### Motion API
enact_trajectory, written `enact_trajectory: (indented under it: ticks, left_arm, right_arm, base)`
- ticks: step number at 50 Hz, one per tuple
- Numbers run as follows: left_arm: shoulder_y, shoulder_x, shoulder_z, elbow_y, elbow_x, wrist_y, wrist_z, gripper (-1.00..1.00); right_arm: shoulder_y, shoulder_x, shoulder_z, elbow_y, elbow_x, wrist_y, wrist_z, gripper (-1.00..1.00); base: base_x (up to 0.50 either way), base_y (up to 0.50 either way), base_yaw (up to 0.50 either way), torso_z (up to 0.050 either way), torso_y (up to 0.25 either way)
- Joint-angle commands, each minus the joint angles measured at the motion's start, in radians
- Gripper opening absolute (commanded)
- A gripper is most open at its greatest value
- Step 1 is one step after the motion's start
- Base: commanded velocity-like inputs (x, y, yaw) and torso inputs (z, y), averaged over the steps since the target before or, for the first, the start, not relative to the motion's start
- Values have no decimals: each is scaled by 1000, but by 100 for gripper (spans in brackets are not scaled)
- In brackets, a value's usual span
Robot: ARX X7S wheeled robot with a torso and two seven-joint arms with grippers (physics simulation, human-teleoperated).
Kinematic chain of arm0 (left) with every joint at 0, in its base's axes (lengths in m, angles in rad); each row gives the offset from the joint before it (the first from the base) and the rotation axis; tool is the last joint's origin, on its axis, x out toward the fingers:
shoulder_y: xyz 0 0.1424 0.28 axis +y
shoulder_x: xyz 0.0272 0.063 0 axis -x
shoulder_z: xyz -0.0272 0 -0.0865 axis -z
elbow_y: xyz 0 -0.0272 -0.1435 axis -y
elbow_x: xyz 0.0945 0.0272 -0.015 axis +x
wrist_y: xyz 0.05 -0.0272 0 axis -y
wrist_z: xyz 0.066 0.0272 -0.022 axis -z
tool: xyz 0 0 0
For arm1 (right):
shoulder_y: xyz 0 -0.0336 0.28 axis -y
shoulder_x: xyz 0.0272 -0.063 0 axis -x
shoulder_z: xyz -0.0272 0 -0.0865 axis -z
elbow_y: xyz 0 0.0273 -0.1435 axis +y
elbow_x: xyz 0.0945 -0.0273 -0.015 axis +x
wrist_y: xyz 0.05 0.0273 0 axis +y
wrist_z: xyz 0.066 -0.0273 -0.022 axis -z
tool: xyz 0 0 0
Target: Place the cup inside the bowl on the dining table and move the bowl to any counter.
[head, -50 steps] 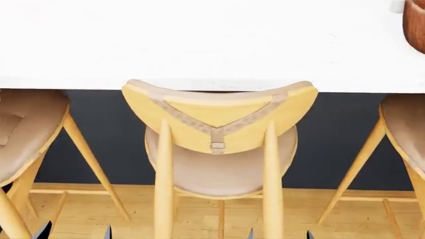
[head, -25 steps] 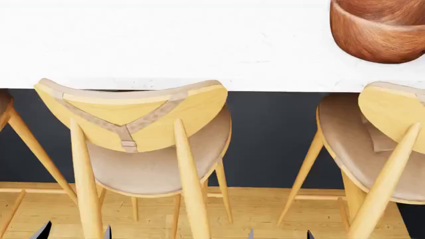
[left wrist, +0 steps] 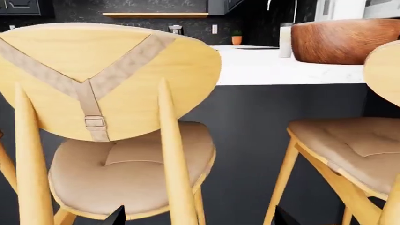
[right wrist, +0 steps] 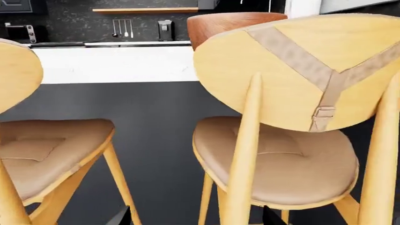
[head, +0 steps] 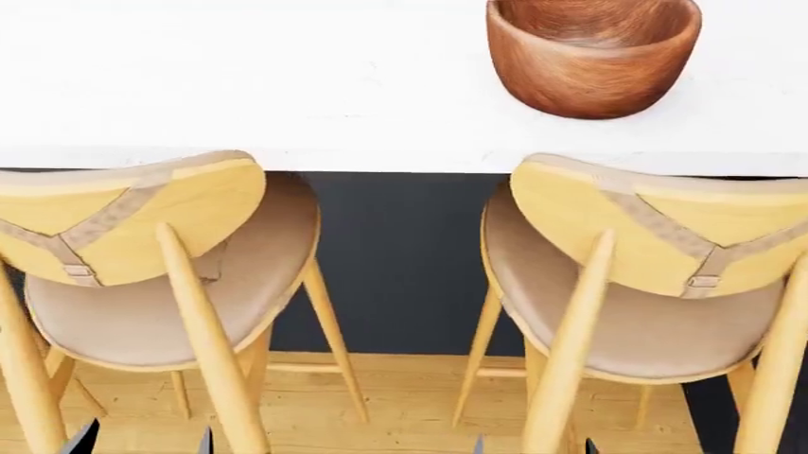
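Observation:
The reddish-brown wooden bowl (head: 593,57) stands upright on the white dining table (head: 253,85), near its front edge. In the left wrist view the bowl (left wrist: 344,40) has the small cream cup (left wrist: 285,41) with a grey lid right beside it. From the head view the cup is out of sight. Only the bowl's rim (right wrist: 231,22) shows behind a chair back in the right wrist view. My left gripper (head: 142,445) and right gripper (head: 532,446) hang low in front of the chairs, well short of the table. Both are open and hold nothing.
Two yellow wooden chairs with tan cushions, one at the left (head: 139,265) and one at the right (head: 657,274), stand between me and the table. The table's dark base (head: 392,255) shows between them, over a wood floor. A far kitchen counter (right wrist: 112,44) carries appliances.
The head view has swung to the right: the bowl slid from the right edge toward the middle, and the chairs shifted left. Both grippers stay open at the bottom edge.

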State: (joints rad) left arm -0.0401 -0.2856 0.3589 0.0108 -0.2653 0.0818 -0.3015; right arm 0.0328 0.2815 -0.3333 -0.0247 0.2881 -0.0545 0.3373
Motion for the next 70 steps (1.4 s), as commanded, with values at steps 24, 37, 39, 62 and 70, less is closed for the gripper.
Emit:
enact_trajectory:
  ticks: [24, 37, 39, 62, 70]
  left_arm:
    - [0, -9, 9, -2, -8, 8, -4, 100]
    - [-2, -11, 12, 0, -10, 6, -8, 100]
    - [-3, -11, 12, 0, -12, 6, -9, 100]
    - [1, -21, 29, 3, 30, 48, -18, 100]
    - [1, -20, 28, 4, 25, 44, -23, 100]
  right_arm:
    - [2, 7, -6, 0, 6, -8, 12, 100]
    - [2, 8, -9, 3, 8, -18, 12, 100]
    - [4, 8, -13, 4, 4, -14, 14, 100]
    - [5, 15, -20, 0, -6, 4, 36, 100]
    - [5, 16, -22, 0, -5, 3, 38, 100]
  base:
    - [-1, -332, 0, 0, 0]
    - [-1, -321, 0, 0, 0]
    - [0, 0, 0, 0, 0]
    - [0, 0, 0, 8, 2]
    - [0, 0, 0, 50, 14]
